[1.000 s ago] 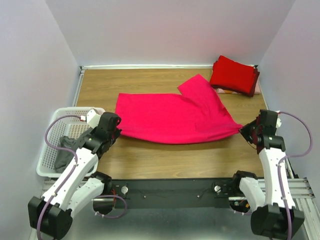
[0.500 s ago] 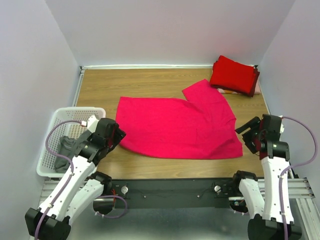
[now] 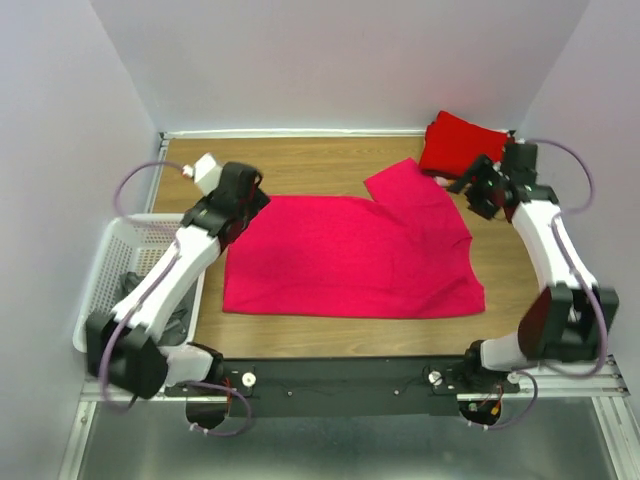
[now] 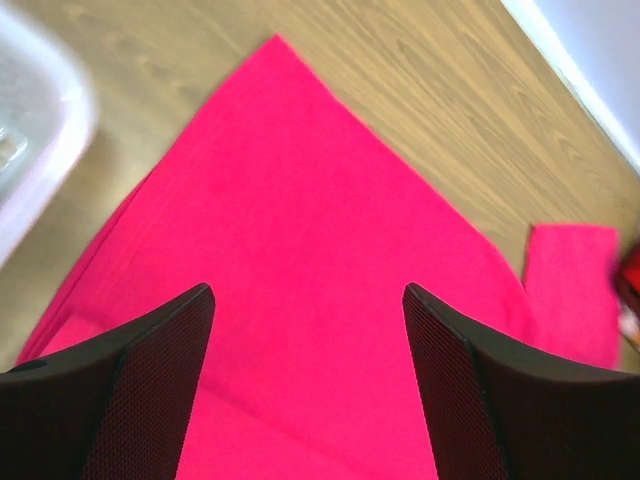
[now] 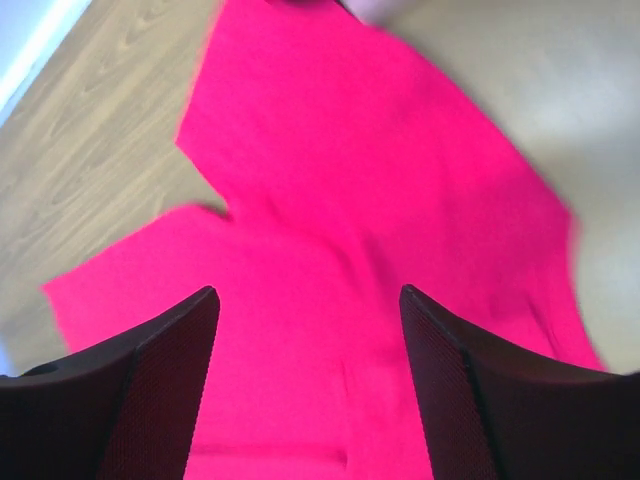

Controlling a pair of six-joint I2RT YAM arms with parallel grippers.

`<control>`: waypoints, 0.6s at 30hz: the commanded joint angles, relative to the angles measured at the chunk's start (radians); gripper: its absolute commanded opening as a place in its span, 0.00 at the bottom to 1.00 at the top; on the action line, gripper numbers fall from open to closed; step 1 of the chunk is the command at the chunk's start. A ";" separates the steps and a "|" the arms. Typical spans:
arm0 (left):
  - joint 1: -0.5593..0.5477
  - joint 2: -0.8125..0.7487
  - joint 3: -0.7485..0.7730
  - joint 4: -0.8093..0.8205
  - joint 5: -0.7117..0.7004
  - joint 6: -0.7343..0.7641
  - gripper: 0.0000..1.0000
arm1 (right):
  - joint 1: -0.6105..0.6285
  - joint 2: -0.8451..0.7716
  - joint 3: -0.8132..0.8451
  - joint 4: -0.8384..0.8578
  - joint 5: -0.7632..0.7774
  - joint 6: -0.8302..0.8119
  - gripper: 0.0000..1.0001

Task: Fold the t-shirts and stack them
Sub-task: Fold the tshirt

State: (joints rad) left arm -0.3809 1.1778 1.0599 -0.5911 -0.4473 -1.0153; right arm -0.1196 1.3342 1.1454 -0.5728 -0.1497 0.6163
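Observation:
A bright pink-red t-shirt (image 3: 350,255) lies spread flat in the middle of the wooden table, one sleeve (image 3: 410,185) pointing toward the back right. Deeper red folded t-shirts (image 3: 465,145) sit stacked in the back right corner. My left gripper (image 3: 252,198) hovers open over the shirt's far left corner; the left wrist view shows the shirt (image 4: 310,230) below the gripper (image 4: 307,292), nothing between the fingers. My right gripper (image 3: 476,190) hangs open between the sleeve and the stack; in the right wrist view this gripper (image 5: 307,292) is empty above the shirt (image 5: 360,200).
A white lattice basket (image 3: 112,255) stands on the table's left edge with dark grey cloth (image 3: 150,305) inside. Pale walls close in the back and both sides. Bare wood (image 3: 300,165) shows behind the shirt and along its near edge.
Both grippers opened and let go of the shirt's ends. The shirt settled flat, and both arms swung from the near side to its far corners.

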 commanded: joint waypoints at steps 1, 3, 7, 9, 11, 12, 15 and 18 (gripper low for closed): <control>0.040 0.318 0.170 0.100 -0.087 0.096 0.78 | 0.113 0.282 0.216 0.114 0.125 -0.119 0.75; 0.068 0.475 0.288 0.085 -0.067 0.124 0.74 | 0.142 0.449 0.351 0.119 0.171 -0.156 0.69; 0.126 0.655 0.420 0.056 -0.050 0.142 0.74 | 0.167 0.698 0.575 0.114 0.180 -0.228 0.52; 0.160 0.719 0.454 0.053 -0.031 0.147 0.74 | 0.182 0.776 0.722 0.084 0.203 -0.243 0.52; 0.175 0.746 0.460 0.085 -0.018 0.159 0.73 | 0.195 0.880 0.812 0.074 0.219 -0.269 0.52; 0.186 0.773 0.472 0.091 -0.007 0.168 0.71 | 0.211 0.917 0.851 0.061 0.232 -0.280 0.52; 0.197 0.839 0.525 0.090 0.004 0.184 0.71 | 0.245 1.029 0.996 0.036 0.277 -0.320 0.52; 0.201 0.890 0.567 0.074 0.012 0.187 0.70 | 0.268 1.103 1.060 0.030 0.283 -0.325 0.51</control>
State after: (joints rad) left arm -0.1761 2.0174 1.5715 -0.5129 -0.4561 -0.8558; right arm 0.1093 2.3638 2.1300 -0.4999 0.0746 0.3420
